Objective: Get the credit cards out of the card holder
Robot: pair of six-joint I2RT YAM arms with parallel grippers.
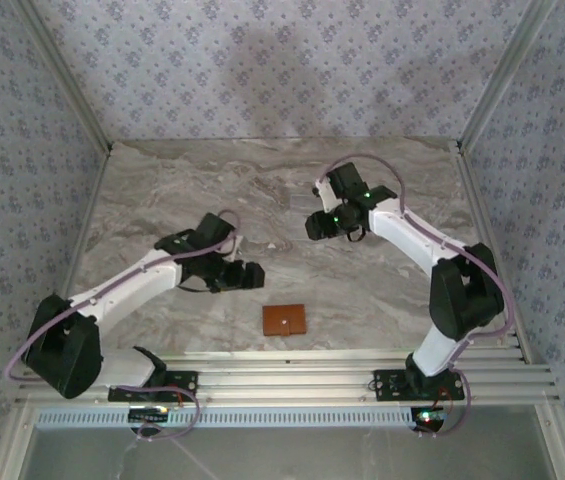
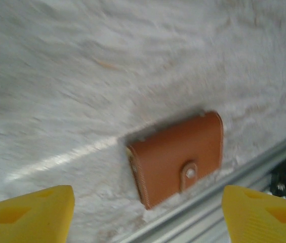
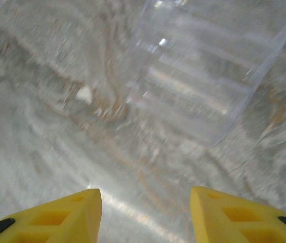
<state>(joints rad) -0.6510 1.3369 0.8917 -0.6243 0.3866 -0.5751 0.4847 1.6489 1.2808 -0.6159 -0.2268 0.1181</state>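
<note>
The card holder (image 1: 284, 320) is lying flat and shut on the marbled tabletop (image 1: 162, 190), close to the near edge and just beyond the metal rail (image 1: 292, 365), roughly midway between the two arm bases; its brown outer face is pointing up, and its snap tab (image 2: 189, 173) is sitting folded over one edge with the stud pressed down (the wrist picture is somewhat blurred, but the tab is plain enough).

The left gripper (image 2: 148, 202) is hanging over the tabletop near the card holder, a little to the left of it and farther from the rail, touching nothing; its yellow fingers (image 2: 31, 212) are standing spread wide, with only bare stone and the holder showing between them.

The right gripper (image 3: 145, 202) is hovering over the middle of the tabletop, well apart from the card holder; its jaws are standing apart too, pinching nothing; just ahead of them a clear plastic container (image 3: 198, 76) is resting on the stone, its ridged walls catching the light; whether anything is lying inside it I cannot tell through the blur.
</note>
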